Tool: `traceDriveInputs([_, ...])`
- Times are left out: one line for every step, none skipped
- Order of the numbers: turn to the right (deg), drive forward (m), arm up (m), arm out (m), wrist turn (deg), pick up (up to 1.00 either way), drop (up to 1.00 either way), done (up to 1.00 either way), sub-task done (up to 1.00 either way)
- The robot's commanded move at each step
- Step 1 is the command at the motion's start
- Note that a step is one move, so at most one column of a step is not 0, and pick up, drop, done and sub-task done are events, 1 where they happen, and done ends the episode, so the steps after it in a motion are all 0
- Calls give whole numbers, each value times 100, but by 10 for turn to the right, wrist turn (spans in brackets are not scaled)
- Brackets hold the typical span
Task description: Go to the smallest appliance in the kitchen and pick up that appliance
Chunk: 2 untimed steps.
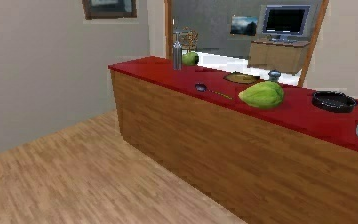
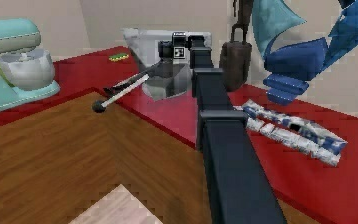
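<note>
My arm [image 2: 222,130] rises as a dark bar over a red countertop [image 2: 177,120], with two white marked squares [image 2: 177,46] at its far end. Left of them the gripper [image 2: 107,100] reaches down-left toward the counter's front edge, its thin fingers [image 2: 127,87] light against the red top. A grey and white boxy thing [image 2: 159,70] stands on the counter right at and behind the gripper's body. I cannot tell whether the gripper holds anything. A teal stand mixer [image 2: 17,65] stands at the arm side view's left. A dark brown upright appliance [image 2: 235,62] stands beyond the arm.
A blue-and-white patterned cloth [image 2: 295,132] lies right of the arm, below a blue sculpture [image 2: 307,45]. In the forward view the wood-fronted red counter [image 1: 157,75] bears a metal bottle [image 1: 177,50], a green apple [image 1: 190,58], a lettuce [image 1: 262,95] and a black pan [image 1: 333,100]. Wood floor [image 1: 77,175] lies at its left.
</note>
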Motion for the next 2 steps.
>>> traceDriveInputs([0, 0, 0, 0, 450, 0, 0, 0, 0])
traceDriveInputs([0, 0, 0, 0, 240, 0, 0, 0, 0])
